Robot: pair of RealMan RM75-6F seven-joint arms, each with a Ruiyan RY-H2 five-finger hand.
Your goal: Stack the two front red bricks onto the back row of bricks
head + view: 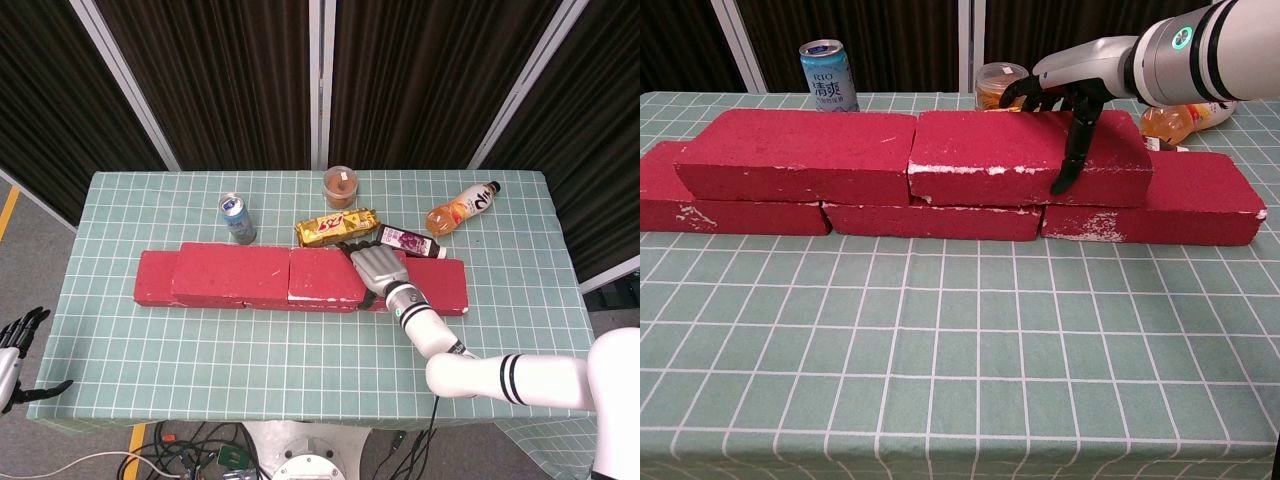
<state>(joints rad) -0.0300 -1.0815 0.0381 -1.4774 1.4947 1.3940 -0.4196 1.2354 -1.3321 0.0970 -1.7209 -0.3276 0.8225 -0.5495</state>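
Green-checked bench (300, 340) carries the bottom brick row (940, 220), a blue can (237, 217), snack bar (335, 227), cup (341, 186) and two bottles (462, 207).

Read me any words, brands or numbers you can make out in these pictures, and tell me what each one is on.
"RIO": on the blue can, chest view; the characters beneath it read "清爽".
Yellow snack wrapper: red print, blurred.
Orange drink bottle label: unreadable.
Dark bottle label: unreadable.

Two red bricks lying flat end to end atop a back row of three red bricks (940, 218), left upper brick (800, 155) at nine o'clock, right upper brick (1025, 155) at centre, white-chipped edges, ends touching.
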